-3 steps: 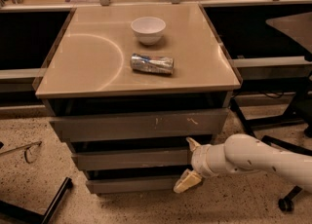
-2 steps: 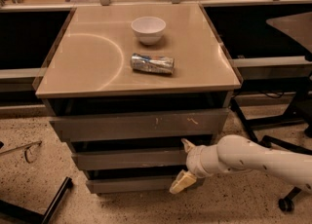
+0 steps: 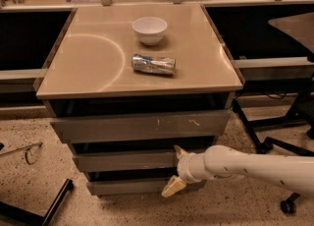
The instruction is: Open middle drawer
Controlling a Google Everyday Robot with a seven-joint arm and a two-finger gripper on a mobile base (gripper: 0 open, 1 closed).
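Hand is at the right end of the middle drawer, fingers spread: one at the front's top edge, the other down by the bottom drawer. I cannot tell whether either finger touches. The middle front sits flush with the bottom one, with a dark gap above it; I cannot see inside. The scratched top drawer is flush with them. On the surface, a white bowl stands upright, and a can lies on its side just in front.
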